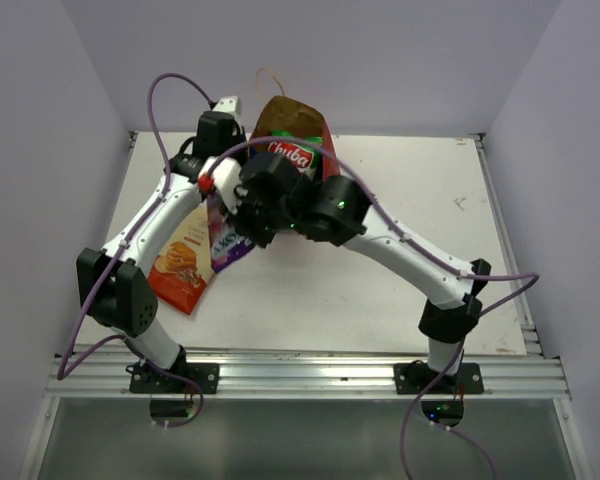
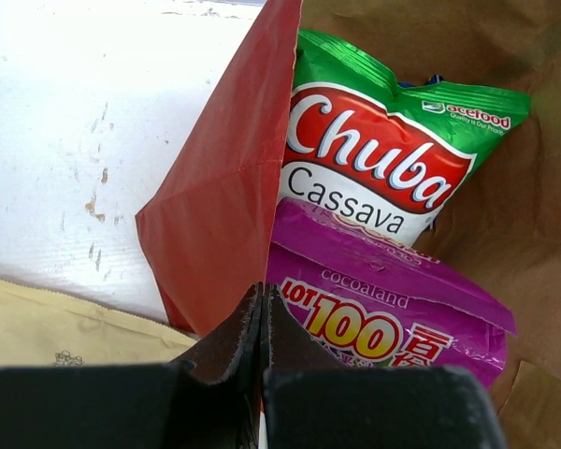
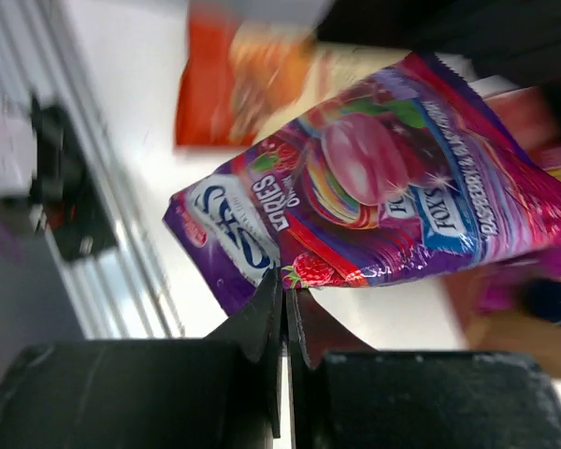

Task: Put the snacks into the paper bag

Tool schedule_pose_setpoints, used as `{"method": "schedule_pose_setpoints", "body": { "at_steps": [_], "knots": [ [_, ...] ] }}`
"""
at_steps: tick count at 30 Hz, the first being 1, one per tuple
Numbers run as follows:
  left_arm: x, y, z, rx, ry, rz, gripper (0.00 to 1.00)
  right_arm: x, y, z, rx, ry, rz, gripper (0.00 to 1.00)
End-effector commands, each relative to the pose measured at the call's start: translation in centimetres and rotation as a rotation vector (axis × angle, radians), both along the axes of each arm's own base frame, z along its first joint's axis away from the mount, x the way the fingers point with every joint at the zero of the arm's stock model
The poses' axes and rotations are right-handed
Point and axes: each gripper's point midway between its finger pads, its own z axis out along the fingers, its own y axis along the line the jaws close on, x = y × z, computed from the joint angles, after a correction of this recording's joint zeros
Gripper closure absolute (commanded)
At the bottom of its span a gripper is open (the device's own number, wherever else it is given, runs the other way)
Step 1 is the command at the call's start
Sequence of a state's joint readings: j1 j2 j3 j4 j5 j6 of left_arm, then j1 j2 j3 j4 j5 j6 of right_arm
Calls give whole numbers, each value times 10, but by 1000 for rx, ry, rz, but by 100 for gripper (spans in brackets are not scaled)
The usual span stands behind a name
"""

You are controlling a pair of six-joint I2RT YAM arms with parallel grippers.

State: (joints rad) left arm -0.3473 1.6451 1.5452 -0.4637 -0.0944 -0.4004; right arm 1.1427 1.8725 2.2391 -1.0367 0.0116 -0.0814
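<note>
The reddish-brown paper bag (image 1: 298, 118) lies at the table's far middle, mouth toward me. My left gripper (image 2: 262, 286) is shut on the bag's red side wall (image 2: 226, 187). Inside lie the green-white Chuba packet (image 2: 374, 159), which also shows in the top view (image 1: 292, 155), and a purple candy pack (image 2: 393, 309). My right gripper (image 3: 285, 277) is shut on the lower edge of the second purple candy pack (image 3: 374, 201) and holds it above the table, in front of the bag (image 1: 228, 240). The beige-orange chips (image 1: 183, 265) lie on the table to its left. The blue Doritos are hidden.
The two arms cross close together in front of the bag's mouth. A pale beige flat surface (image 2: 56, 323) lies just left of the left fingers. A metal rail (image 1: 310, 370) runs along the near edge. Grey walls enclose the table.
</note>
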Motion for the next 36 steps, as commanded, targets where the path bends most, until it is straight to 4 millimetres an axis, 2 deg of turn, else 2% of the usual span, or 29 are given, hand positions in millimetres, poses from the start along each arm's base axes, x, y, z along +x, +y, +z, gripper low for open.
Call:
{"method": "schedule_pose_setpoints", "body": {
  "at_steps": [1,2,3,5,6,7,9,11,12,13,14,15,17,19,20,25,29,33,34,36],
  "knots": [
    [15,9,31,4,-99,37,100,35,-62,55,-32,-162,-179,100],
    [16,10,34,4,-105,41,100,46,-66,64,-8,-181,-215,100],
    [17,12,35,5,-106,49,100,70,-78,71,-3,-224,-288,100],
    [18,12,38,7,-113,54,100,93,-90,77,6,-267,-356,100],
    [19,14,37,9,-110,58,100,111,-103,82,19,-287,-409,100],
    [19,14,39,8,-113,58,100,125,-101,90,60,-314,-431,100],
    [20,14,41,8,-116,59,100,152,-112,84,68,-320,-481,100],
    [21,13,42,4,-118,58,100,177,-107,79,87,-339,-500,100],
    [22,12,43,3,-120,56,100,192,-113,77,85,-343,-526,100],
    [22,12,42,1,-118,56,100,207,-106,61,60,-335,-526,100],
    [23,12,43,-1,-119,56,100,213,-104,66,79,-346,-526,100],
    [23,11,44,-1,-119,55,100,224,-108,63,82,-342,-536,100],
    [24,10,43,-2,-115,52,100,240,-101,52,103,-323,-542,100],
    [24,10,43,-2,-112,50,100,251,-96,45,121,-313,-536,100],
    [25,9,45,-4,-116,48,100,257,-92,33,109,-301,-531,100],
    [26,8,42,-4,-106,43,100,268,-73,24,162,-270,-505,100],
    [28,6,42,-7,-105,40,100,267,-58,19,204,-236,-465,100],
    [31,4,38,-13,-98,37,100,268,-44,-10,198,-166,-431,100],
    [32,3,39,-16,-98,39,100,268,-43,-26,174,-139,-434,99],
    [33,3,39,-16,-100,40,100,266,-40,-33,171,-116,-420,56]
  ]
}}
